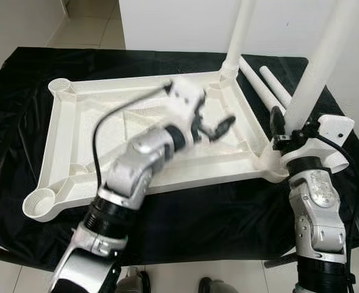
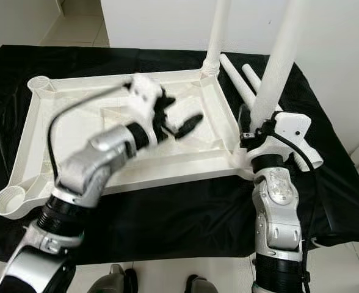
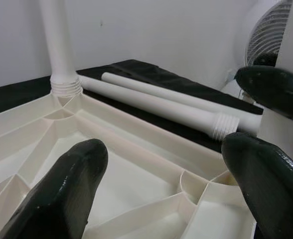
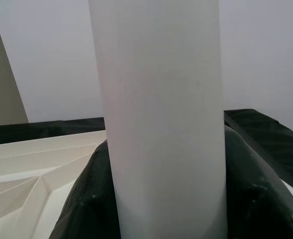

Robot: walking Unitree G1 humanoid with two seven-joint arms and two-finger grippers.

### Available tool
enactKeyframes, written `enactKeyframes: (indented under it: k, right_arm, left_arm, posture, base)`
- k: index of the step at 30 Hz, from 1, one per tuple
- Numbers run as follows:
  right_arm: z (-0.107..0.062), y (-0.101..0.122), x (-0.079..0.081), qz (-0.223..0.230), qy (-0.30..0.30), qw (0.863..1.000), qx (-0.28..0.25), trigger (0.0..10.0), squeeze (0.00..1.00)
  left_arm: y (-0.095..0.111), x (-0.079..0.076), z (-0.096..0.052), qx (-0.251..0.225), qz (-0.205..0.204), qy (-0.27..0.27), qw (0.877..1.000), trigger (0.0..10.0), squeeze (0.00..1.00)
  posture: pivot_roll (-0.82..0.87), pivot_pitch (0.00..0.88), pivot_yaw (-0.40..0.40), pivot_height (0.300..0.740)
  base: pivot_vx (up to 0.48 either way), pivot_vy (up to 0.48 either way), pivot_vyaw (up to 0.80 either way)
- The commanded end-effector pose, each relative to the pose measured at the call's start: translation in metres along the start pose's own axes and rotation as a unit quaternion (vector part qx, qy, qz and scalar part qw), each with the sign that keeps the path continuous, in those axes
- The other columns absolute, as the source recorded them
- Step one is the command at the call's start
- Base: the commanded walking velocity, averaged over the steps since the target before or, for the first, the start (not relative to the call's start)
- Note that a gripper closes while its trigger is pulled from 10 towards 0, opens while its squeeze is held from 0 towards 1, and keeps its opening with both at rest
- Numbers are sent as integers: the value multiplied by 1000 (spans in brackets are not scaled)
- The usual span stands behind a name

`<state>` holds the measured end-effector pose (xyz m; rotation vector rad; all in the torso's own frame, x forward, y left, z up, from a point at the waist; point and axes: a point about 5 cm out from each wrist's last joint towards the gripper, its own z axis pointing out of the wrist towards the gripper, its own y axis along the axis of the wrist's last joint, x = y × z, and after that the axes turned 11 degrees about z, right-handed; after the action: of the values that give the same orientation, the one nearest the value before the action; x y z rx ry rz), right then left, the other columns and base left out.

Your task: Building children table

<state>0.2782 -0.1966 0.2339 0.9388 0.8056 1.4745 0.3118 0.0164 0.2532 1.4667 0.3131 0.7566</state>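
A white plastic tabletop (image 1: 94, 122) lies upside down on a black-covered table. One white leg (image 1: 237, 36) stands in the far right corner socket. A second leg (image 1: 317, 73) stands upright in the near right corner, and my right gripper (image 1: 283, 131) is shut on it low down; its surface (image 4: 161, 114) rises between the black fingers in the right wrist view. My left gripper (image 1: 213, 125) hovers open over the tabletop's right half, nothing between its fingers (image 3: 62, 194). Two loose legs (image 3: 156, 102) lie on the cloth beyond the right rim.
Empty sockets sit at the tabletop's near left corner (image 1: 40, 201) and far left corner (image 1: 59, 85). A white wall (image 1: 179, 24) rises behind the table. A fan (image 3: 271, 35) stands off to the right. Tiled floor (image 1: 88, 24) lies at the far left.
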Motion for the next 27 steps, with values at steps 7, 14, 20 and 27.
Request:
enactKeyframes:
  k: [7,14,20,27]
  right_arm:
    - [-3,2,10,18,67,998,-4,10000,0]
    - [-3,-2,17,14,128,991,20,10000,0]
    - [-2,0,25,32,184,982,30,10000,0]
    - [-2,-1,31,42,230,971,50,10000,0]
  left_arm:
    - [31,10,17,-38,-19,-57,997,10000,0]
    - [49,18,33,-48,1,-40,998,10000,0]
    - [63,10,46,-59,8,-62,996,10000,0]
    - [88,-3,53,-98,20,-97,990,10000,0]
  posture:
    - [20,114,1,740]
    - [9,100,0,740]
    - [3,94,1,740]
    - [-1,85,-2,740]
  base:
    - [0,0,0]
    - [0,0,0]
    - [0,0,0]
    - [0,0,0]
